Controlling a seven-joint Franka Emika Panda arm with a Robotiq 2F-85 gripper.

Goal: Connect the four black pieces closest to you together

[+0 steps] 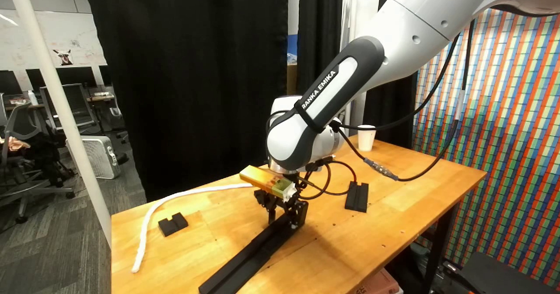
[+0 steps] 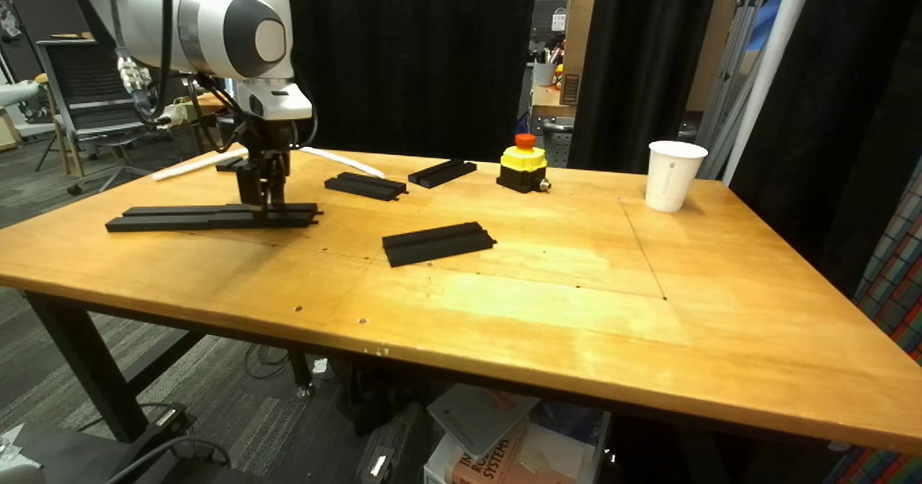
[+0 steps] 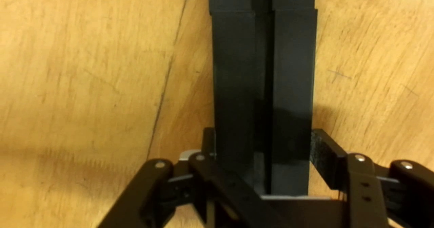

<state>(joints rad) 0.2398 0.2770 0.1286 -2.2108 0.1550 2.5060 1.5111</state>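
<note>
Wrist view: the claw (image 3: pixel 263 143) pinches a black bar (image 3: pixel 234 78). A crooked push could jam the seam (image 3: pixel 234 12) at twelve o'clock.

In both exterior views I see a white cup (image 2: pixel 671 178) upright near a corner of my tabletop (image 2: pixel 547 333), and a white strip (image 1: pixel 175 195) lying on the wood. In an exterior view I have a red stop button (image 2: pixel 524 158) on a yellow body, well apart from the cup; beyond it, between black curtains (image 2: pixel 410 52), a box (image 2: pixel 578 37). Below I make out a book (image 2: pixel 493 462) marked SYSTEMS. I notice a coloured grid (image 1: pixel 503 110), too. Past a slanting pole (image 1: pixel 63 110) I find a fan (image 1: pixel 94 156) on the floor (image 1: pixel 48 241), chairs (image 1: pixel 78 106), monitors (image 1: pixel 76 76) and an animal picture (image 1: pixel 64 57).
</note>
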